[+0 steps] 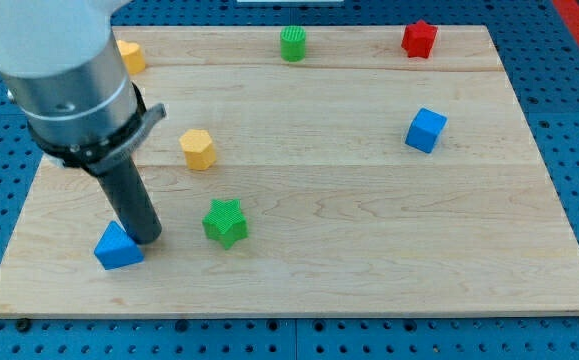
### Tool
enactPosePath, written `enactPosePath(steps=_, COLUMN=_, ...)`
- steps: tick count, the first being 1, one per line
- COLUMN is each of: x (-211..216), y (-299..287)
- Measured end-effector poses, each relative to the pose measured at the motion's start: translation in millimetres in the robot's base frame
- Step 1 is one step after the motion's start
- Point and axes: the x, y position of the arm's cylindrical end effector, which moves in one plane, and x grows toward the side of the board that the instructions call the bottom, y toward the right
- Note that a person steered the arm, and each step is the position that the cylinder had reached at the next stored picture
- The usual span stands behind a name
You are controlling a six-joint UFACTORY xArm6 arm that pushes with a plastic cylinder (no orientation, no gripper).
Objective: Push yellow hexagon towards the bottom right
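While moving slowly near the view's bottom left with my tip [147,240], just beside the blue triangle block [118,246] and maybe touching it, cannot push the yellow hexagon [198,149] the right way yet. Find the yellow hexagon up and to the right of my tip, a little left of the middle of the table [369,290], with bare wood all around. Carry no pincer at all, only a dark rod, so nothing squeezed and nothing let go. Need to get behind the hexagon first, on its top left side, because pushing from down here would likely send it up and away. Then slide toward the bottom right. Watch out for the green star [225,222], sitting just below and a bit right of the hexagon, close to the likely path. Leave alone the blue cube [426,130], red star [419,39], green cylinder [293,43] and other yellow block [131,56], all far off.
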Motion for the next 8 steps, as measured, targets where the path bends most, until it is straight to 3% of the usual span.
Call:
enactPosePath(steps=1, x=21.2, y=6.0)
enactPosePath(steps=3, x=11.6, y=-67.2)
enactPosePath(steps=4, x=3.9, y=-9.7)
enactPosePath(steps=6, x=-65.8, y=-7.0)
enactPosePath(steps=8, x=-96.6, y=-6.7)
